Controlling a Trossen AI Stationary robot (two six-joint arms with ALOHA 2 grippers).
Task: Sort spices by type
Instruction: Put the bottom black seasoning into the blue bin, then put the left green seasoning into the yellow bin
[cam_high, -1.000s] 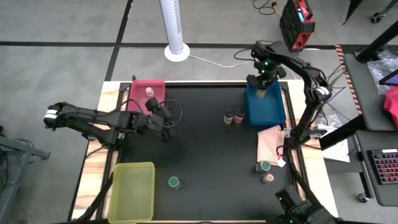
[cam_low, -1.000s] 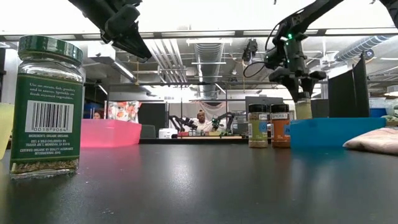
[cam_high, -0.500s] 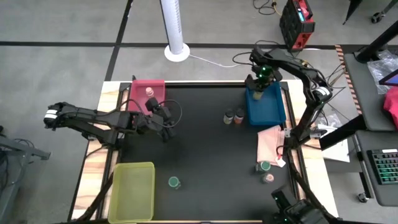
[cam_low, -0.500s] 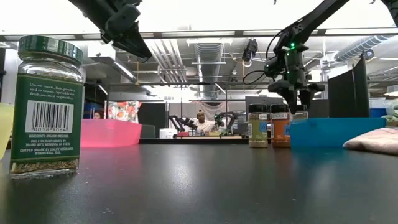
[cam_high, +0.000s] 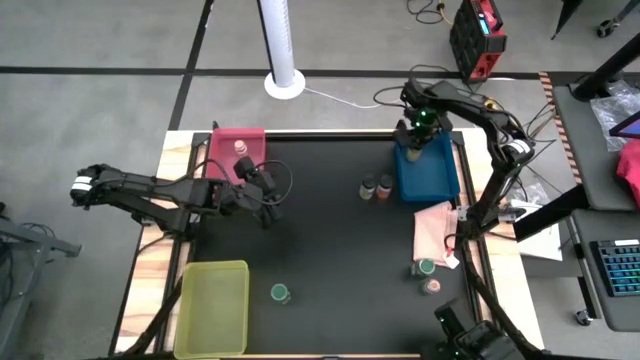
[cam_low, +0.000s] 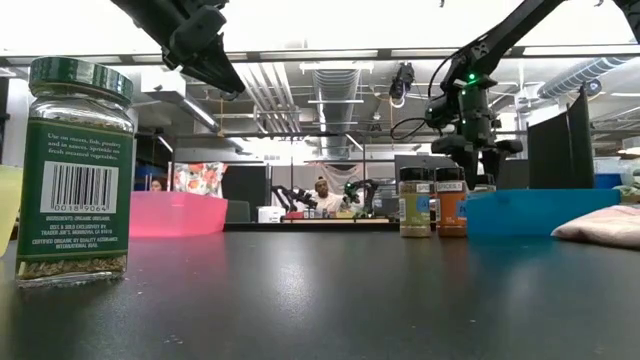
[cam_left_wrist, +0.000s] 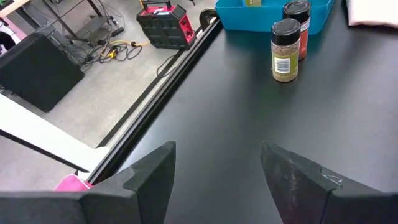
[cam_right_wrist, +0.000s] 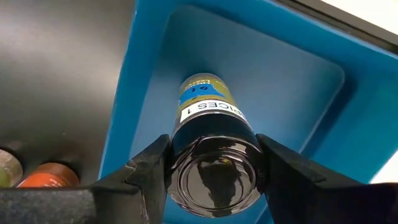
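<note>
Even overhead light, soft shadows; ceiling blown white in the low view (near jar (cam_low: 75, 170) slightly soft).

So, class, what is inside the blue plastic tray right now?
One dark-capped spice jar, clamped between the right gripper's fingers over the blue plastic tray. The floor beneath the jar is hidden.

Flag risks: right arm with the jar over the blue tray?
1. The right gripper grips a dark-capped jar low in the blue tray; released tilted, it could topple.
2. Lifting out, the arm could bump the two jars standing just beside the tray.
</note>
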